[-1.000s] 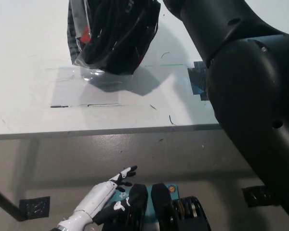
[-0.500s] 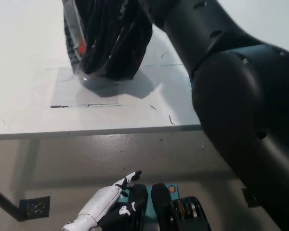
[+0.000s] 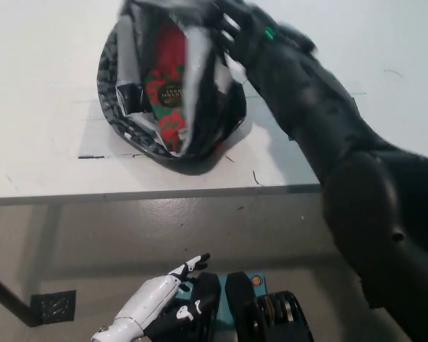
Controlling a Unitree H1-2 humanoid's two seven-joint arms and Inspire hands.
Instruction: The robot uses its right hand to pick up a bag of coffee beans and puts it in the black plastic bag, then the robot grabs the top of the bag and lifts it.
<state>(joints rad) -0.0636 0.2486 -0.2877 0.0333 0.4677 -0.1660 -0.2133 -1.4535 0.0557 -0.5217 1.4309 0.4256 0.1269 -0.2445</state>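
Black plastic bag [image 3: 172, 146] lies on the white table [image 3: 43, 92], toward its near edge and a little left of centre, slumped into a rounded, crinkled heap with its mouth gaping toward my camera. I can see glossy folds along its rim and a pale, shiny lining catching the light on the left inner wall. Inside it sits the bag of coffee beans [image 3: 168, 85], a flat packet printed in red and dark green with a round dark label near its middle; it stands tilted in the opening, its lower end buried in the folds.

My right hand [image 3: 237, 28] reaches in from the right along a thick, matte black arm and meets the far right part of the bag's rim. Its fingers look curled against the plastic there, but motion blur smears that spot and I cannot tell whether they are actually clamped on the rim or only touching it.

My left hand [image 3: 164, 293] rests low at the near left, below the table edge and well apart from the bag, white shell with dark tips, fingers loosely spread and holding nothing.

Faint straight lines and scuffs mark the tabletop near the bag.
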